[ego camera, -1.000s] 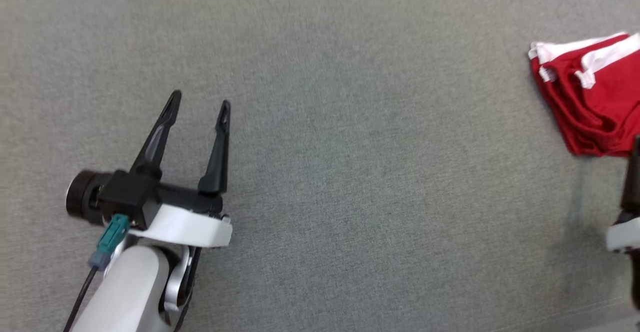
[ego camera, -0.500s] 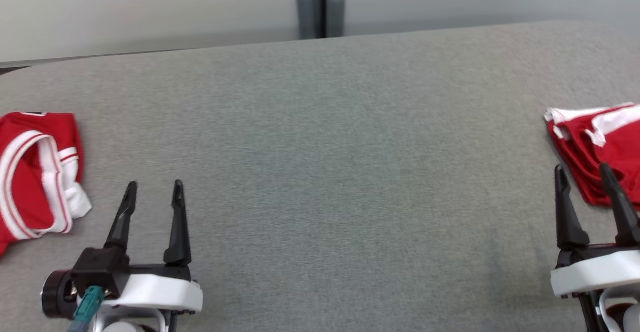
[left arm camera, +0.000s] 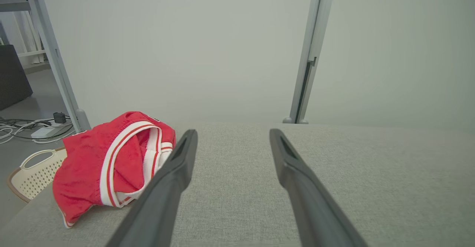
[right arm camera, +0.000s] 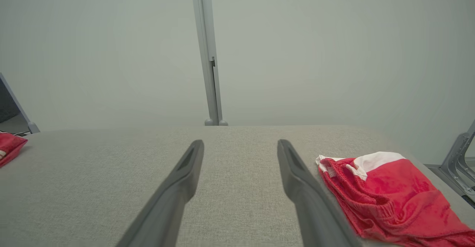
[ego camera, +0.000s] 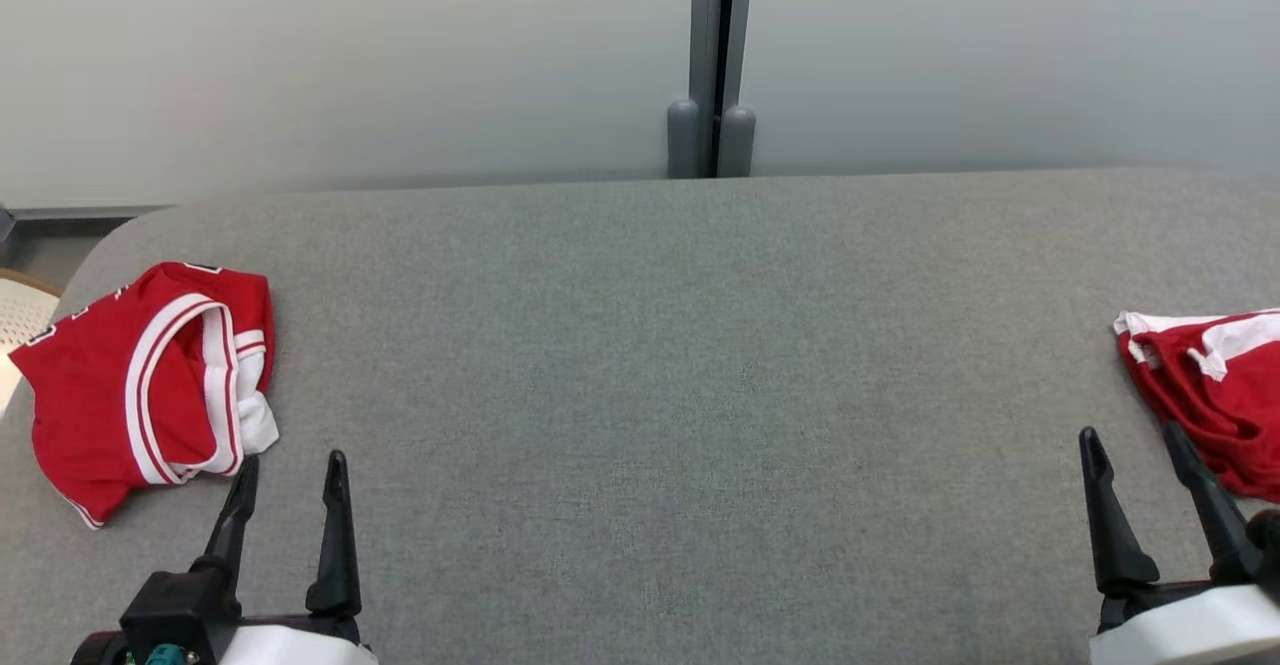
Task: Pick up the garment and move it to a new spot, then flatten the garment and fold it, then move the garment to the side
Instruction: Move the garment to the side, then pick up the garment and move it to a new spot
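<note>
Lying crumpled just left of parted left jaws: garment [ego camera: 105,400]

Along your right tool [right arm camera: 240,145] you see its two dark fingers spread wide, with bare grey bench [right arm camera: 92,165] between them. A folded red garment [right arm camera: 386,191] with white trim lies on the bench just beside the finger on this view's right; you cannot tell whether they touch. A corner of a second red cloth [right arm camera: 9,145] shows at the far left edge. Behind the bench stands a pale wall [right arm camera: 334,54] with a grey post [right arm camera: 209,54].
</note>
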You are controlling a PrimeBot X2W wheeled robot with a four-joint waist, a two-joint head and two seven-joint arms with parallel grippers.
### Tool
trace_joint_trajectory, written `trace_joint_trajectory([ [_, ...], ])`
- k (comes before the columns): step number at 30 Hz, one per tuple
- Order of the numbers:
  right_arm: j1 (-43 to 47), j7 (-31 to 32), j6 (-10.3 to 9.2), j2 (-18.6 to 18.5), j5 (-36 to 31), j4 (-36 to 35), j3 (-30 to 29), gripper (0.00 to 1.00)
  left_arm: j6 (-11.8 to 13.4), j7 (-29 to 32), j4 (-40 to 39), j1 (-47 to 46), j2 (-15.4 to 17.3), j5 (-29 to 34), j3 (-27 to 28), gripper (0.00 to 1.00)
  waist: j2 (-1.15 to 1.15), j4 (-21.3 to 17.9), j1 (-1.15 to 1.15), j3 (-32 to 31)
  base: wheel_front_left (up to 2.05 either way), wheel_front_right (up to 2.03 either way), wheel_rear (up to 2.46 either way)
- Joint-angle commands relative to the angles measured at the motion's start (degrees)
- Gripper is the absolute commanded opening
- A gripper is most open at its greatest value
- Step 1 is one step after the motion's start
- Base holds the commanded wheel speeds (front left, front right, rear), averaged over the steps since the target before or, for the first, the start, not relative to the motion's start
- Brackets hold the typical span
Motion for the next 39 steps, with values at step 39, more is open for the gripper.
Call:
trace_joint_trajectory([
  [39,5.00,0.69,-0.12,0.47,-0.16,-4.33,-0.91,1.00,-1.01,2.36,-0.75,-3.81,0.83,-2.03,-1.20,1.00,0.00,9.34,0.00,-1.39,0.00,0.00,0.00],
])
